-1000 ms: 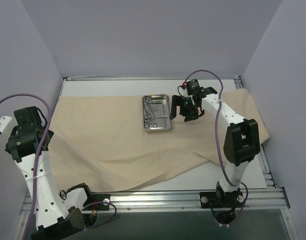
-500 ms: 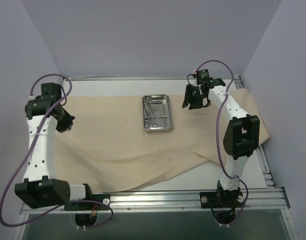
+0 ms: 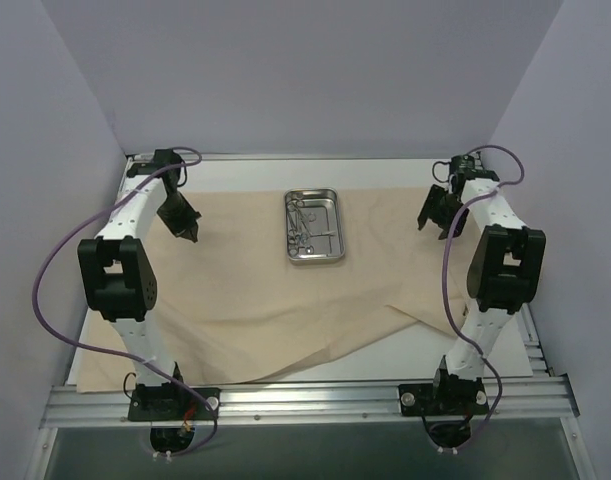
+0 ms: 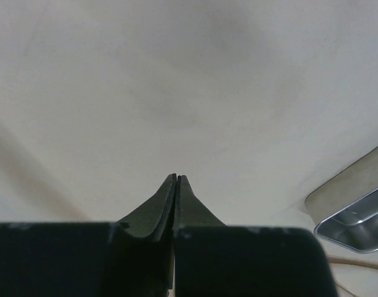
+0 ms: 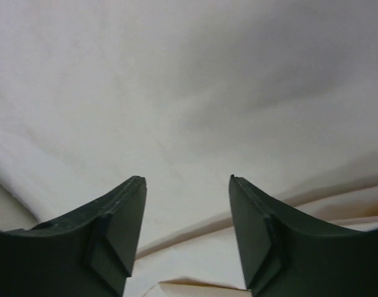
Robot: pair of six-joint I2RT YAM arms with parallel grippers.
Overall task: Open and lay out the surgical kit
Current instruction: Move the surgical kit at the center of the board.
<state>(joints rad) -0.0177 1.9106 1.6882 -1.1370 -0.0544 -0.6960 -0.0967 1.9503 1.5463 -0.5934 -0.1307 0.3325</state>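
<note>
On the white worktop [image 3: 235, 172], the large beige cloth wrap [image 3: 235, 290] lies mostly spread; left jaws closed, empty; right jaws open. Next, likely flattening its folded right side.

Matt beige cloth wrap [image 3: 245, 290], softly creased; glossy steel tray [image 3: 316, 259]; thin shiny silver metal instruments [image 3: 301, 226] inside

Right gripper [image 5: 187, 182] with dark fingers [image 5: 117, 235] spread apart, beige cloth wrap [image 5: 189, 93] below, soft folds near bottom
</note>
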